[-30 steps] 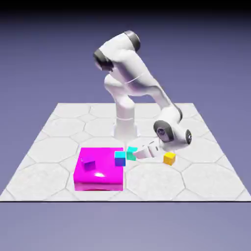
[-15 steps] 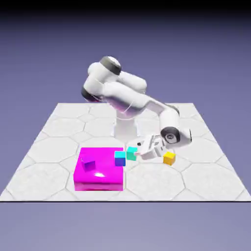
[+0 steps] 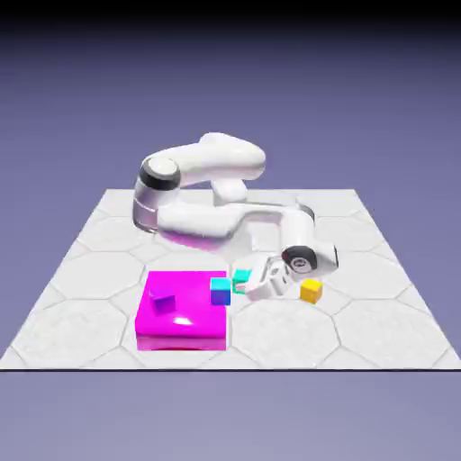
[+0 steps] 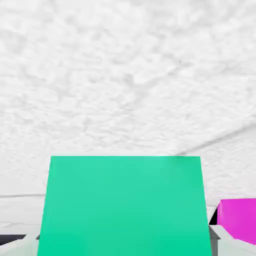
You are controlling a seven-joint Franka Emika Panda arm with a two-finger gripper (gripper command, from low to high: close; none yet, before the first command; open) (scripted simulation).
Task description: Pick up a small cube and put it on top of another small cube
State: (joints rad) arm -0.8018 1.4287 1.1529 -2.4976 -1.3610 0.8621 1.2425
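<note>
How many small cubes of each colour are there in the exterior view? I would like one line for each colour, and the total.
Teal cube, held in the jaws: 1
Cube with cyan top and blue sides: 1
Yellow cube: 1
Purple cube, on the magenta block: 1
Total small cubes: 4
</note>
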